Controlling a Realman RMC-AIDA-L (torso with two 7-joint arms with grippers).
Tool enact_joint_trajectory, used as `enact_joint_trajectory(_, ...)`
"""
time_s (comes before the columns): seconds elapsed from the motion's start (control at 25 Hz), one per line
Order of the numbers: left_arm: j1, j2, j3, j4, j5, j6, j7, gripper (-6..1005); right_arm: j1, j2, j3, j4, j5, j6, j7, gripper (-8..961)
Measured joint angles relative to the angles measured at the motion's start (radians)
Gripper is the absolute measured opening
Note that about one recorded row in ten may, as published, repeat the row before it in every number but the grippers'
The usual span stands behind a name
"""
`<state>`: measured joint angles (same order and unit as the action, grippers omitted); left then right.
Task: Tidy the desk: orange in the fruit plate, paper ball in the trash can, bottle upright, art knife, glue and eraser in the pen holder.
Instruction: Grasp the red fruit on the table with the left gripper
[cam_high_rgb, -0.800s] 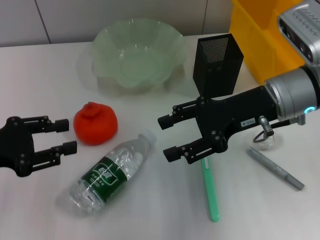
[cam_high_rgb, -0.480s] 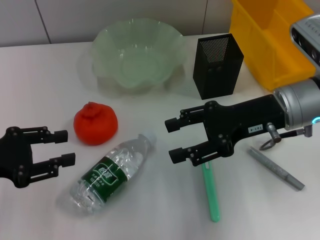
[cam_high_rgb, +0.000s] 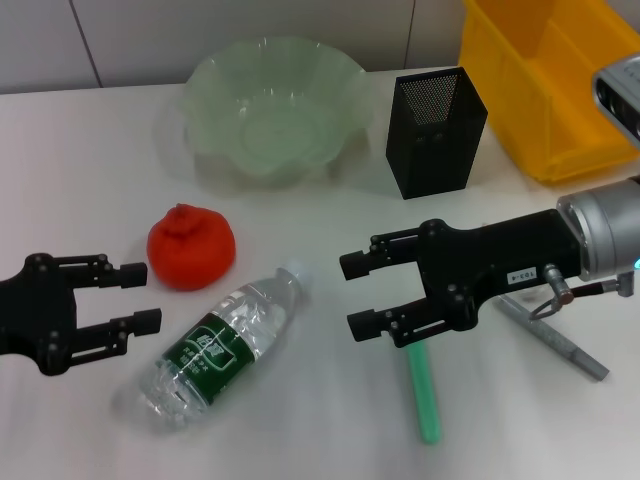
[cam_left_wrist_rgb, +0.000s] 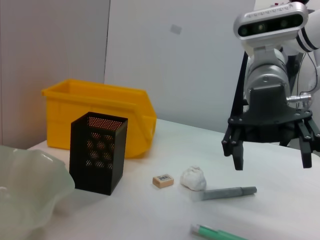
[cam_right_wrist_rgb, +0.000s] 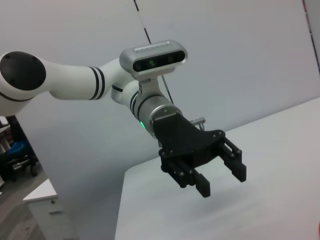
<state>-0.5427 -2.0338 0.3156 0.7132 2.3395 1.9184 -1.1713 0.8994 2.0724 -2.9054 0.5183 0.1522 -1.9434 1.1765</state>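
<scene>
The orange (cam_high_rgb: 192, 247) sits on the table in front of the fruit plate (cam_high_rgb: 270, 105). Beside it the bottle (cam_high_rgb: 225, 345) lies on its side. My left gripper (cam_high_rgb: 146, 296) is open just left of both, also seen as the left gripper (cam_right_wrist_rgb: 221, 182). My right gripper (cam_high_rgb: 352, 296) is open above a green stick (cam_high_rgb: 422, 385), right of the bottle's cap. A grey stick (cam_high_rgb: 555, 335) lies farther right; which one is the art knife or the glue I cannot tell. The eraser (cam_left_wrist_rgb: 163, 180) and paper ball (cam_left_wrist_rgb: 193, 178) lie near the pen holder (cam_high_rgb: 435, 130), hidden by the arm in the head view.
The yellow trash can (cam_high_rgb: 540, 80) stands at the back right, just beyond the pen holder. A wall runs behind the table. In the left wrist view the right gripper (cam_left_wrist_rgb: 272, 164) hangs above the grey stick (cam_left_wrist_rgb: 227, 192).
My right gripper has drawn away from the pen holder toward the table's front and right, uncovering the holder. My left gripper has shifted slightly toward the front. Both stay open.
</scene>
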Motion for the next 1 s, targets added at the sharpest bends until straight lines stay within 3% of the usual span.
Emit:
enact_joint_trajectory(0.32, -0.05, -0.006, 0.029, 0.0, 0.007, -0.029, -0.008, 538, -0.05, -0.003, 0.0, 0.014, 0.043, 0.0, 0.0, 767)
enact_joint_trajectory(0.68, -0.059, -0.021, 0.041, 0.0, 0.007, -0.055, -0.008, 536, -0.067, -0.003, 0.0, 0.017, 0.061, 0.0, -0.007, 766)
enact_joint_trajectory(1.0, -0.069, -0.016, 0.051, 0.0, 0.009, -0.061, -0.011, 534, -0.105, -0.004, 0.0, 0.017, 0.095, -0.001, -0.011, 765)
